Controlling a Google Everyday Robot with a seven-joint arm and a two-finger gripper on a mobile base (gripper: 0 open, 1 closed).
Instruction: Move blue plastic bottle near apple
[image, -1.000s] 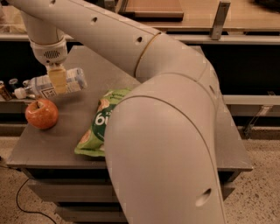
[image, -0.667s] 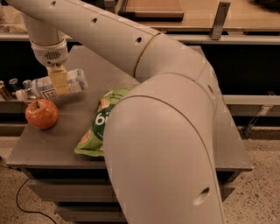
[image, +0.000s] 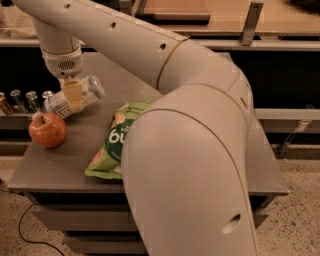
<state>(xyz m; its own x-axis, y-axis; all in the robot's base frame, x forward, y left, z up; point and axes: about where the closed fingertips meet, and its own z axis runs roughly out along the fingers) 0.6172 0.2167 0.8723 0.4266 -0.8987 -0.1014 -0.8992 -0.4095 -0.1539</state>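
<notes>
The blue plastic bottle (image: 75, 97), clear with a white-and-blue label, lies on its side at the back left of the grey table (image: 65, 165). My gripper (image: 73, 96) reaches down from above and is opening at the bottle's middle, one pale finger (image: 74, 95) across its front. The red-orange apple (image: 47, 130) with its short stem stands just in front and left of the bottle, a small gap away, near the table's left edge.
A green chip bag (image: 116, 141) lies in the table's middle, partly hidden by my arm (image: 190, 150), which fills the right half of the view. Several small metal cans (image: 22, 100) stand on a lower shelf behind the table's left side.
</notes>
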